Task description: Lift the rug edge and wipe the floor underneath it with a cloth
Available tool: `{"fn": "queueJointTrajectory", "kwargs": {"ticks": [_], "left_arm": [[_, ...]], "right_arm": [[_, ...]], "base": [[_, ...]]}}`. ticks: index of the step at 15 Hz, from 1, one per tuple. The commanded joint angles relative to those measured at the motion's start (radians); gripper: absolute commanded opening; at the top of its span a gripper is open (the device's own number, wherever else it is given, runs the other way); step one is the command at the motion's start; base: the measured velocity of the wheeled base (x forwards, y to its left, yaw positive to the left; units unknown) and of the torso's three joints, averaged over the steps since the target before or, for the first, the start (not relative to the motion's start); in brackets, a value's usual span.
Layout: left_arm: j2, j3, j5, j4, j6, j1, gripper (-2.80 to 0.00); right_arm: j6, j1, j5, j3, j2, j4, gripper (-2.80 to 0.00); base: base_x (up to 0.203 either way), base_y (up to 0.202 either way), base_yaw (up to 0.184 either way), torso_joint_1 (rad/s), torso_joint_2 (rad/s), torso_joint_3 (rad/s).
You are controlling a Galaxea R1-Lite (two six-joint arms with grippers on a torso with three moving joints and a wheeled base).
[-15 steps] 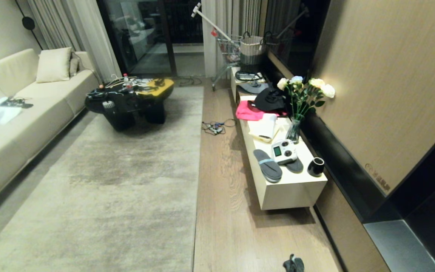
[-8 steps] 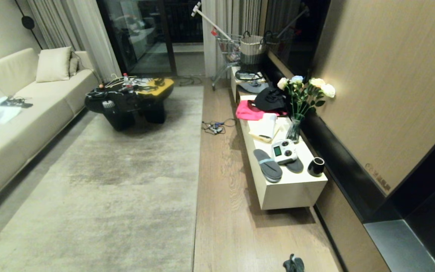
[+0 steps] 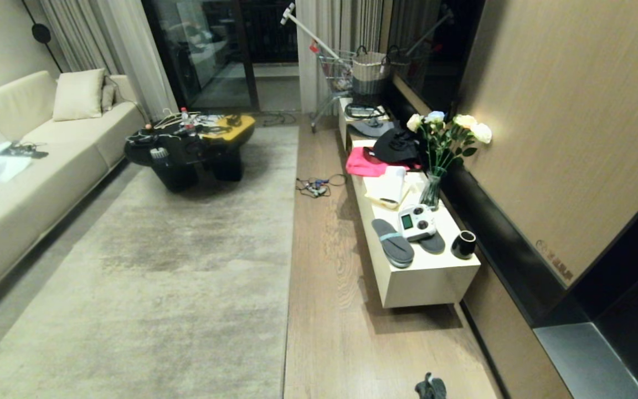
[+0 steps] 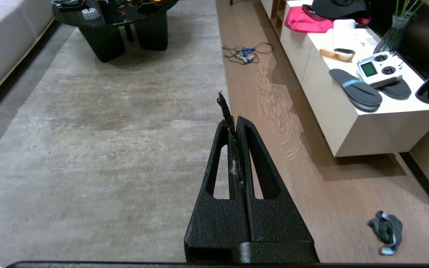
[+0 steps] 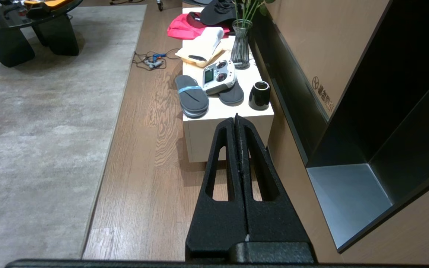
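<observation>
The pale grey-beige rug lies flat, and the rug edge (image 3: 288,288) runs straight away from me beside the wood-plank floor (image 3: 330,321). The cloth (image 3: 430,387), a small dark crumpled rag, rests on the floor at the near right, also in the left wrist view (image 4: 386,231). Neither arm shows in the head view. My left gripper (image 4: 234,121) is shut, hanging above the rug edge (image 4: 220,74), with only a frayed dark strip of its own pad sticking out at the tip. My right gripper (image 5: 236,120) is shut and empty, above the floor before the cabinet.
A low white cabinet (image 3: 407,285) along the right wall carries grey slippers (image 3: 392,242), a controller (image 3: 416,222), a black cup (image 3: 463,244) and a vase of flowers. Cables (image 3: 313,187) lie on the floor farther off. A black coffee table (image 3: 186,152) stands on the rug; a sofa (image 3: 31,183) lines the left.
</observation>
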Motion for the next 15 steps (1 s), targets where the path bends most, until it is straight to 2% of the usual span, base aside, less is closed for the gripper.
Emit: {"fn": "queueJointTrajectory", "kwargs": {"ticks": [1,15], "left_arm": [[0.0,0.0,0.0,0.0,0.0,0.0,-2.8],[0.0,0.0,0.0,0.0,0.0,0.0,-2.8]], "right_arm": [[0.0,0.0,0.0,0.0,0.002,-0.001,-2.8],[-0.002,0.0,0.0,0.0,0.002,-0.001,-2.8]], "base": [[0.0,0.0,0.0,0.0,0.0,0.0],[0.0,0.0,0.0,0.0,0.0,0.0]]}}
